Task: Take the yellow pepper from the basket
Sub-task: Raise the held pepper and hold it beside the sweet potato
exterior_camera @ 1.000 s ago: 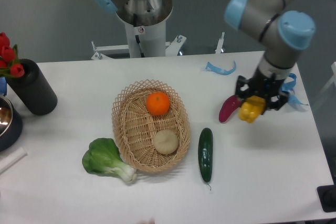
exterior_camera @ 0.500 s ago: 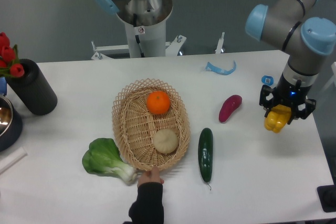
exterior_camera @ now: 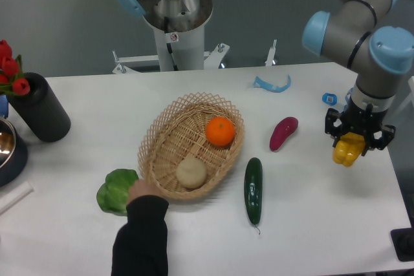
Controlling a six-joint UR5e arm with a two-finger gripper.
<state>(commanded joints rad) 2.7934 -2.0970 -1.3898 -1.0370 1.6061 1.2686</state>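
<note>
One yellow pepper clenched in hand. One basket left of centre, now turned by person's hand; orange shifted.

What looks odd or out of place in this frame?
A person's hand in a dark sleeve reaches in from the bottom edge and grips the basket, which sits turned diagonally. The tool holds the yellow pepper far right.

Yellow pepper apart from basket
</note>
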